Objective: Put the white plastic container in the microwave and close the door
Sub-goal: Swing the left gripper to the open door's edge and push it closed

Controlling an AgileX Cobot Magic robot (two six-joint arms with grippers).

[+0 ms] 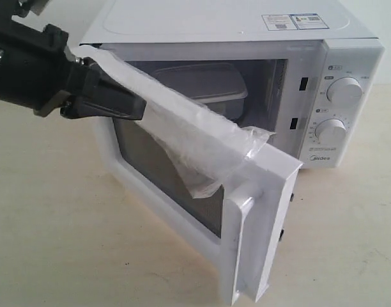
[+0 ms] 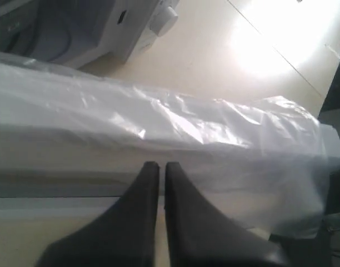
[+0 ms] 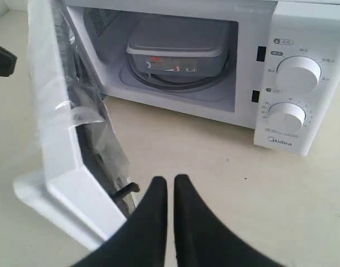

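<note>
The white plastic container rests inside the white Midea microwave, on its turntable. The door stands about half open, its dark window facing outward, with loose clear film draped over its top edge. My left gripper is shut and empty, its tips against the door's outer face near the top. My right gripper is shut and empty, hovering over the table in front of the microwave, apart from the door edge.
Two round white knobs sit on the control panel. The beige table lies all round. A black latch hook sticks out of the door edge near my right gripper.
</note>
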